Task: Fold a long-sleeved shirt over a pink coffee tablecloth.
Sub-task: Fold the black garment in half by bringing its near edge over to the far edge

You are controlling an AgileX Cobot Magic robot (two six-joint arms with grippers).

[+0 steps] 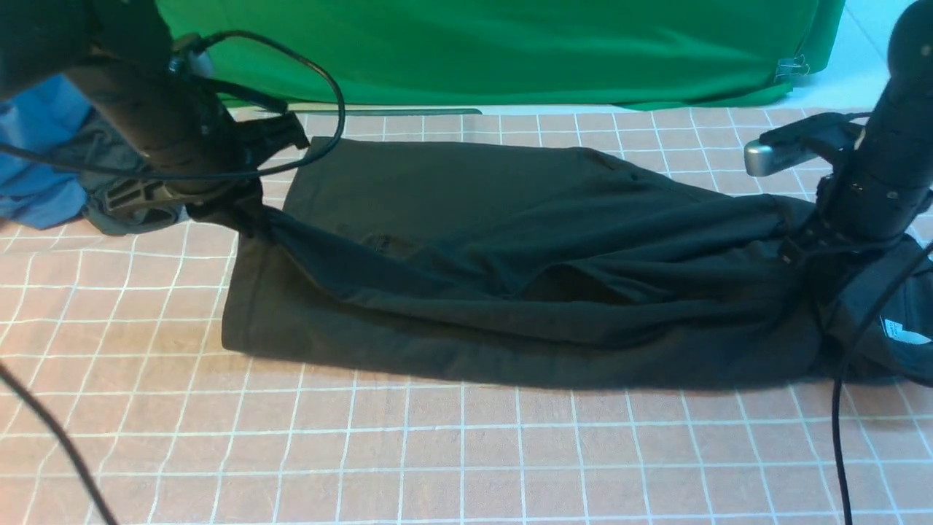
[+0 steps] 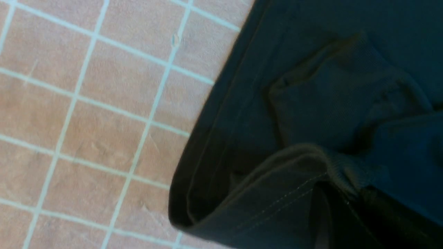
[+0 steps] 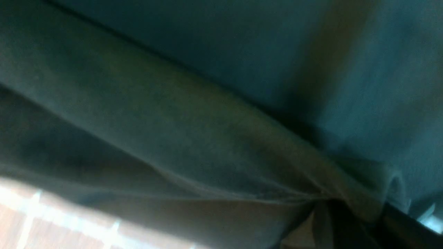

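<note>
I read the black long-sleeved shirt [image 1: 510,219] as soft, matt knit cloth; the pink grid-lined tablecloth [image 1: 466,452] looks matt too.

The black cotton long-sleeved shirt [image 1: 510,219] is contrasting with the dusty-pink tablecloth [image 1: 437,452] gridded with thin white lines and with the green backdrop cloth [image 1: 510,51].

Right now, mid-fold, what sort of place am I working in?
Probably a staged lab or recording set, not a home: a plain green backdrop cloth hangs clipped behind, a dusty-pink white-gridded tablecloth is spread underneath, and blue and dark garments lie heaped at far left.
</note>
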